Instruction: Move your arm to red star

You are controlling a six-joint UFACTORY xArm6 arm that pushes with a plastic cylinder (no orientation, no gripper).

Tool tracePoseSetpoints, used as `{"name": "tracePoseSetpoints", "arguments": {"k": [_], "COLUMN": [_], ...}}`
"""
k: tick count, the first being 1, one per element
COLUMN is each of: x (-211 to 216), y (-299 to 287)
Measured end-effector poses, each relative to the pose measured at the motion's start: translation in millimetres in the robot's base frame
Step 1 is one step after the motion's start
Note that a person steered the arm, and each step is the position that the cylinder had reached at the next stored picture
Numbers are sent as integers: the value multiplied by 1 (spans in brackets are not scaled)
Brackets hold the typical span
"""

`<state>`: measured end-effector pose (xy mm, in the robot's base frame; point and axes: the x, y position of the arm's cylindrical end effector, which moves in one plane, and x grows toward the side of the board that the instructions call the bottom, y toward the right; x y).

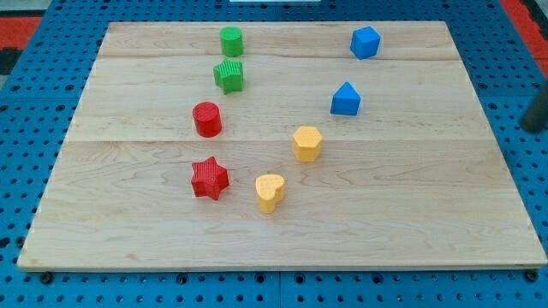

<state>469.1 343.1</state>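
One red star (209,179) lying flat, no clear long axis; tip unseen.

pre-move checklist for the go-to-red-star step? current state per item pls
1. Target located: red star sits on the wooden board, lower left of centre. ok.
2. My tip visible: only a dark shape at the view's right edge, off the board; the tip's end does not show. cannot tell.
3. Lookalike risk: red cylinder stands just above the star, apart from it. ok, but confirm shape.
4. Nearest neighbour: yellow heart lies to the star's right, not touching. ok.
5. Path from the right: yellow hexagon lies between. not ok for a straight sweep.
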Motion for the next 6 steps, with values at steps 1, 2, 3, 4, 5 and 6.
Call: {"name": "tracePoseSetpoints", "arguments": {"k": [1,2,3,4,5,6], "x": [100,149,146,149,121,105], "y": [-78,-136,-217,-306,-380,-432]}}
